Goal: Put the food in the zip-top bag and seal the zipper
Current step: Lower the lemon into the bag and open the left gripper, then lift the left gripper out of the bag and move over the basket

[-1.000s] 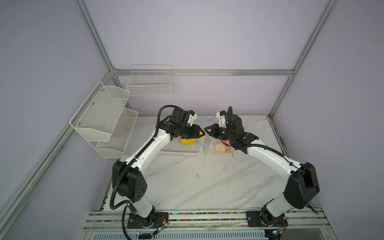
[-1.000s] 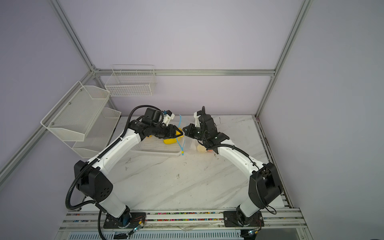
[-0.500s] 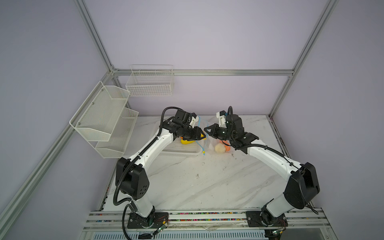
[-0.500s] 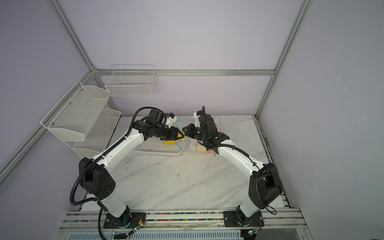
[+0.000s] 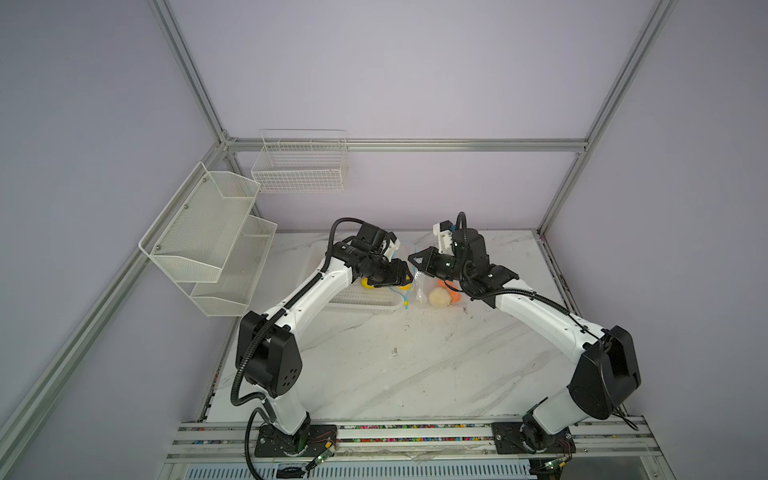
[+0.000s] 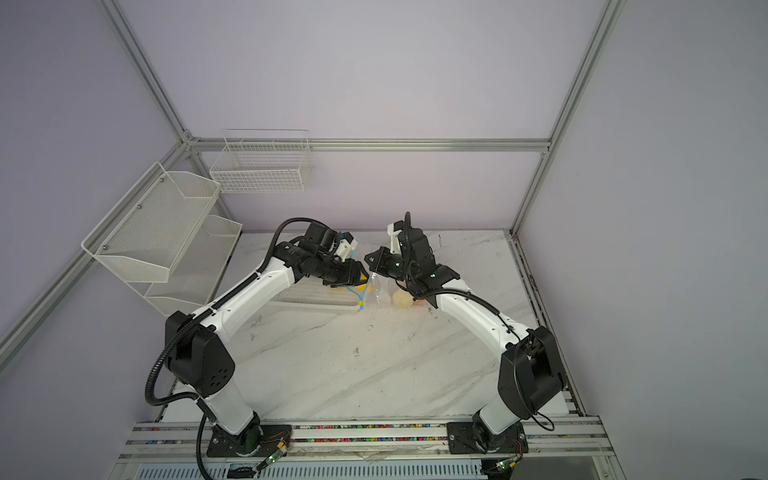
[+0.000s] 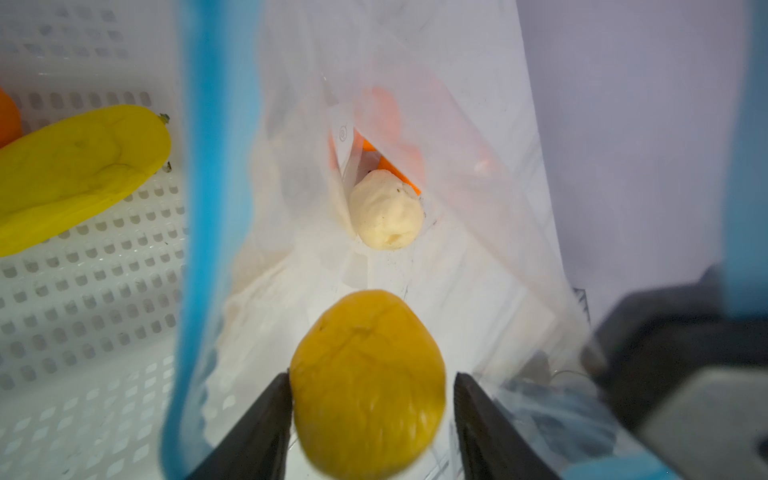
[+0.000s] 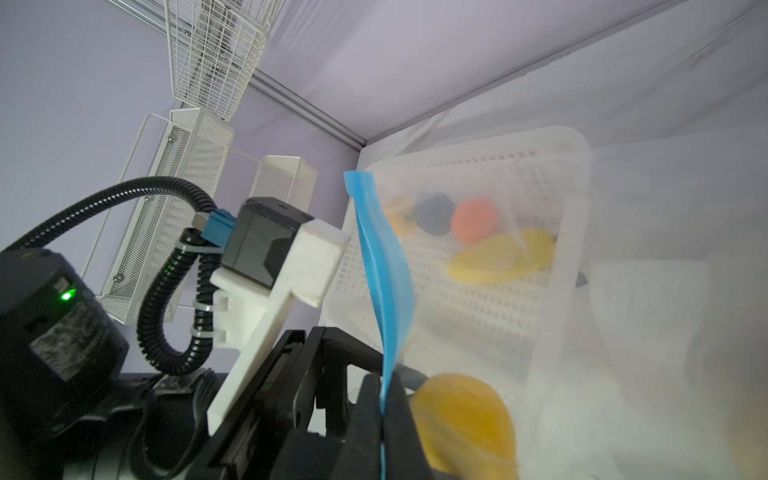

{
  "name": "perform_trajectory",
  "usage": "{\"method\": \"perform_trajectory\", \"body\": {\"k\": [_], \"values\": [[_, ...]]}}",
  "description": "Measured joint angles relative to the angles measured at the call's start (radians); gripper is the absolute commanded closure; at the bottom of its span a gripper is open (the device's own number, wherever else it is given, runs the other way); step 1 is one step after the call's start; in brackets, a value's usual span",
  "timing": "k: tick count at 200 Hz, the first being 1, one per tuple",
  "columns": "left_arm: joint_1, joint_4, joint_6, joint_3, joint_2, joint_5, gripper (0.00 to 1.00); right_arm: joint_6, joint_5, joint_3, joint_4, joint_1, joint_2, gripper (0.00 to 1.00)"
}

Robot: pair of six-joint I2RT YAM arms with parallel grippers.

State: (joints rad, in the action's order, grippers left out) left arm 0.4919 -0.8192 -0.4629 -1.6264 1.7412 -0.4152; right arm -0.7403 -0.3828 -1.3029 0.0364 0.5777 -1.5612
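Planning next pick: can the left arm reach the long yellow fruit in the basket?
Probably yes: the long yellow fruit lies uncovered in the basket; the left gripper must first leave the bag.

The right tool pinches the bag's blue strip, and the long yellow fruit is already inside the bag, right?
No. The right tool does pinch the blue strip, but the long yellow fruit lies in the white perforated basket, outside the zip-top bag; the left wrist view shows it.

- Your table [image 5: 415,374] is a white, grey-veined marble top, scuffed in spots.
- A white perforated basket [image 5: 361,300] sits flat on it toward the back, left of centre in both top views.
- The clear zip-top bag [image 5: 420,291] rests its lower part on the table, just right of that basket.
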Motion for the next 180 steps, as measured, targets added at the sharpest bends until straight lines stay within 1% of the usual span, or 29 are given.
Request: {"method": "perform_trajectory", "body": {"k": [25, 76, 100, 126, 153, 180], "values": [[0.0, -0.005, 0.002, 0.0, 0.0, 0.0, 0.26, 0.0, 0.0, 0.0, 0.0, 0.0, 0.0, 1.0], [0.0, -0.015, 0.003, 0.0, 0.0, 0.012, 0.25, 0.0, 0.0, 0.0, 0.0, 0.0, 0.0, 1.0], [0.0, -0.031, 0.011, 0.0, -0.011, 0.05, 0.25, 0.0, 0.0, 0.0, 0.0, 0.0, 0.0, 1.0], [-0.003, -0.04, 0.028, 0.0, -0.066, 0.091, 0.2, 0.0, 0.0, 0.0, 0.0, 0.0, 0.0, 1.0], [-0.016, -0.055, 0.045, -0.002, -0.142, 0.121, 0.18, 0.0, 0.0, 0.0, -0.003, 0.0, 0.0, 1.0], [-0.053, -0.075, 0.068, -0.006, -0.177, 0.151, 0.17, 0.0, 0.0, 0.0, -0.003, 0.0, 0.0, 1.0]]}}
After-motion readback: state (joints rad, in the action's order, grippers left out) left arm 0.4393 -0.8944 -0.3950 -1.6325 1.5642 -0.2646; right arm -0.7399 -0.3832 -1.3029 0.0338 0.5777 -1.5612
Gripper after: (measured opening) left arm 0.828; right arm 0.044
